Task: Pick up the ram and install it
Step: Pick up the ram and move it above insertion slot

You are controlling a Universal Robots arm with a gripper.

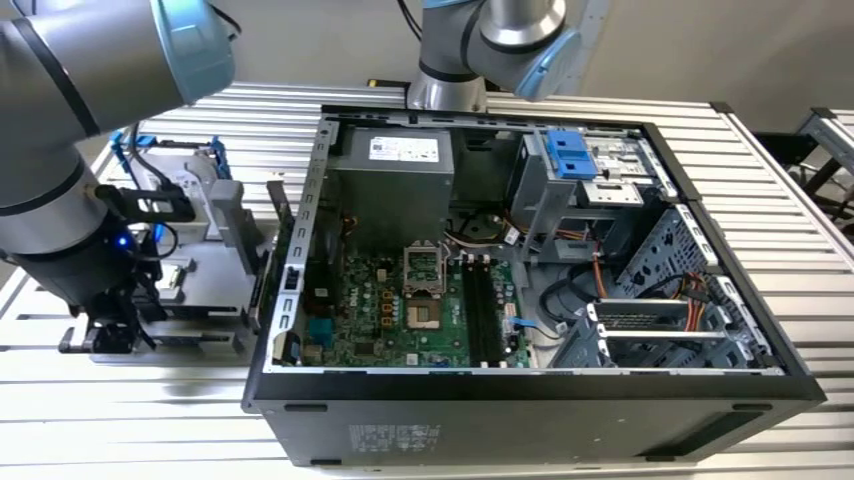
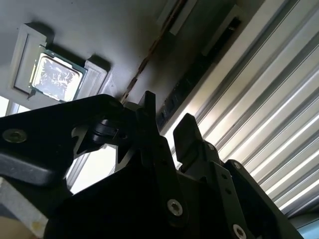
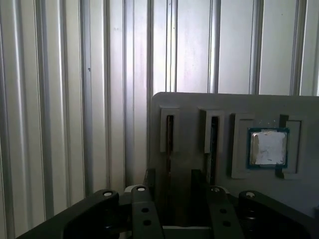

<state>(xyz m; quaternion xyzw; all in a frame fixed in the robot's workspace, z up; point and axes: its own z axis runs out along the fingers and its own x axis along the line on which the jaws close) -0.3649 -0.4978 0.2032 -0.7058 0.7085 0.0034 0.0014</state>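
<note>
My gripper (image 1: 114,330) hangs over a grey parts holder (image 1: 200,285) on the table, at the exterior view's left of the open computer case. In the first wrist view the holder (image 3: 189,107) has two narrow slots. The ram (image 3: 169,133) shows as a thin edge-on strip in one slot, and as a thin brownish line (image 2: 149,56) in the second wrist view. The gripper (image 3: 172,186) is open, with its black fingers (image 3: 148,181) apart on either side of that slot's line and nothing between them. The motherboard's memory slots (image 1: 481,310) lie inside the case.
A small square silver chip (image 3: 268,148) sits in a pocket of the holder beside the slots. The open case (image 1: 534,390) fills the middle of the ribbed metal table (image 1: 134,430). A second arm's base (image 1: 461,60) stands behind the case. Cables and drive cages crowd the case's right side.
</note>
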